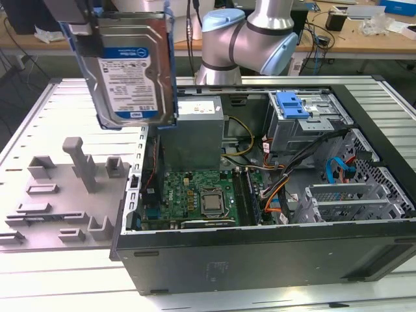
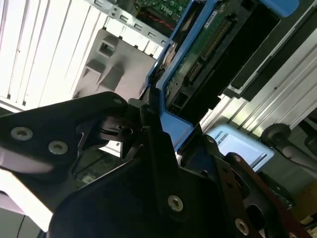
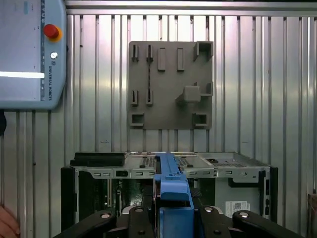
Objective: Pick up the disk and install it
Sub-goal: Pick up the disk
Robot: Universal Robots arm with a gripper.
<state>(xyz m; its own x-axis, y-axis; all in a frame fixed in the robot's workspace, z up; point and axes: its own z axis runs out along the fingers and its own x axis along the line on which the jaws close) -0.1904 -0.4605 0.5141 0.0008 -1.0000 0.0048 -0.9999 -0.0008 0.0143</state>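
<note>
Open computer case (image 1: 260, 263) beside grey fixture plate (image 1: 112, 201), slatted table (image 1: 39, 110).

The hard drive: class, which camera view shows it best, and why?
The exterior view: the hard drive shows its labelled face, raised clear of the open computer case. The second wrist view shows its connector end; the first wrist view, its blue carrier edge-on.

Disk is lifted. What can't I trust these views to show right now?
1. Exterior view: the disk is covered at its upper left by the claw.
2. Second wrist view: the claw covers its own contact with the disk; the label side faces away.
3. First wrist view: the computer case is dark inside, its middle blocked by the disk.
4. Exterior view: cables cross the drive cage, hiding whether a slot is free.
</note>
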